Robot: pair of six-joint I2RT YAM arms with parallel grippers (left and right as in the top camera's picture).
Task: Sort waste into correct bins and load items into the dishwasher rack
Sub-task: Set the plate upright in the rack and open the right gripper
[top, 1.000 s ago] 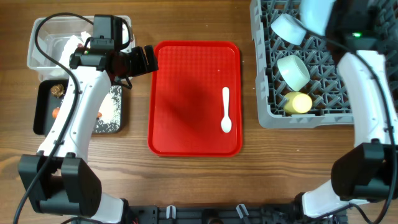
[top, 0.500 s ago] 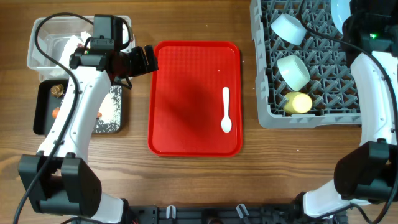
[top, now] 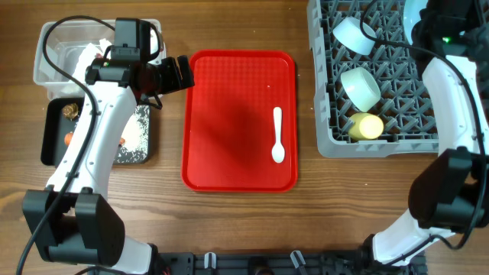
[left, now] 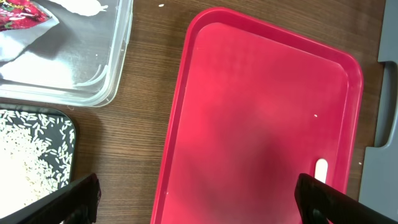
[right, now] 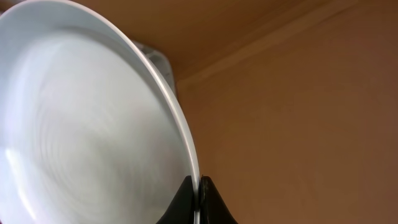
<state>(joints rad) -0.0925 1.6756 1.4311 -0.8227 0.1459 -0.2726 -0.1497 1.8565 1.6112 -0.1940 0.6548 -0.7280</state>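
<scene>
My right gripper is shut on the rim of the pale-blue plate, which stands on edge. From overhead only a sliver of the plate shows, over the far right of the grey dishwasher rack. Two mint bowls and the yellow cup lie in the rack. The white spoon lies on the red tray. My left gripper hangs open over the tray's left edge, holding nothing.
The clear tub holds a napkin and a red wrapper. In front of it, the black tray holds rice, a brown lump and a carrot. Bare wood runs along the front.
My right arm has carried the plate to the right and toward the back of the rack, so most of it has left the overhead view. The left arm has stayed still.
</scene>
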